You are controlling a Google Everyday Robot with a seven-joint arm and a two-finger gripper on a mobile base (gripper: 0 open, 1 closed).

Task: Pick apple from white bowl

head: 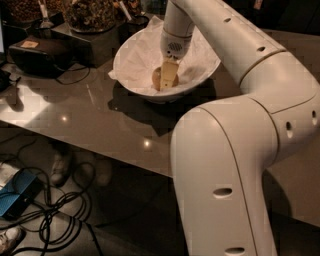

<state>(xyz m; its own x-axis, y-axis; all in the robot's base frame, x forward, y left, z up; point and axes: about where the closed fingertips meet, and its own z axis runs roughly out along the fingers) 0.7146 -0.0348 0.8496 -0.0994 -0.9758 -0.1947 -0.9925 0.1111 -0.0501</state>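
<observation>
The white bowl (131, 64), wide and lined with crinkled white paper, stands on the dark table. The small light brown apple (156, 78) lies at the bottom of the bowl. My gripper (168, 80) reaches straight down into the bowl from above and sits right at the apple, covering its middle, so the apple shows on either side of it. The apple rests low in the bowl, not lifted. My white arm (235, 150) fills the right side of the view.
Dark containers of brown snacks (90, 15) stand behind the bowl at the table's back left. A black box (37, 52) with a cable lies at the left. The table's front edge (100, 150) runs diagonally, and cables and a blue device (17, 195) lie on the floor below.
</observation>
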